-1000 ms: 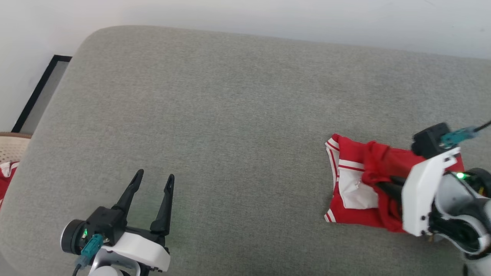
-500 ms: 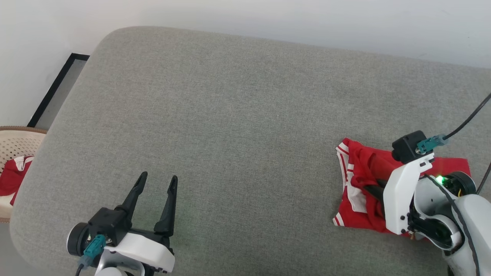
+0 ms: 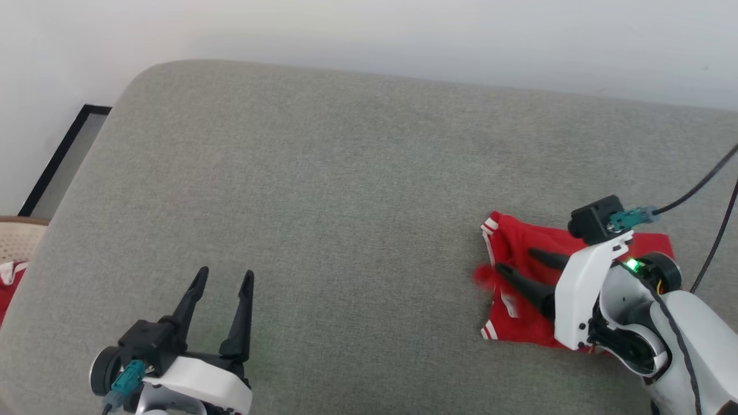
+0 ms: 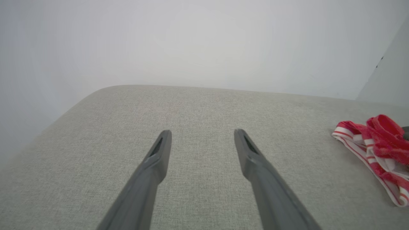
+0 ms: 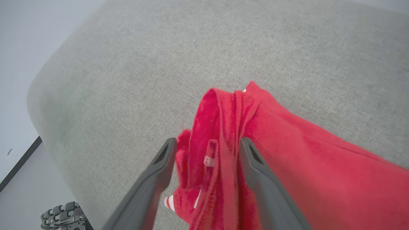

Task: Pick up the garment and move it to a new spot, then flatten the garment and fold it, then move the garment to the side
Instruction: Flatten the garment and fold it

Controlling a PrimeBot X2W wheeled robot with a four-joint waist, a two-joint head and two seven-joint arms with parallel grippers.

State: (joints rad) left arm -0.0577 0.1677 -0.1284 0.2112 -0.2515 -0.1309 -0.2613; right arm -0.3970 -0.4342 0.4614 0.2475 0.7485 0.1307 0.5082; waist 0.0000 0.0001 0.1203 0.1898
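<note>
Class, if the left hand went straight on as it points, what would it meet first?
Likely the white wall beyond the grey cushion, though depth is unclear; the red shirt lies well right of the left hand.

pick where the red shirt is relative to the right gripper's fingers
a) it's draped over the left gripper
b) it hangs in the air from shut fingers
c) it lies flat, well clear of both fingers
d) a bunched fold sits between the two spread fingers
d: in the right wrist view a bunched ridge of the garment rises between the spread fingers of the right gripper, and the rest of it lies on the grey cushion.
</note>
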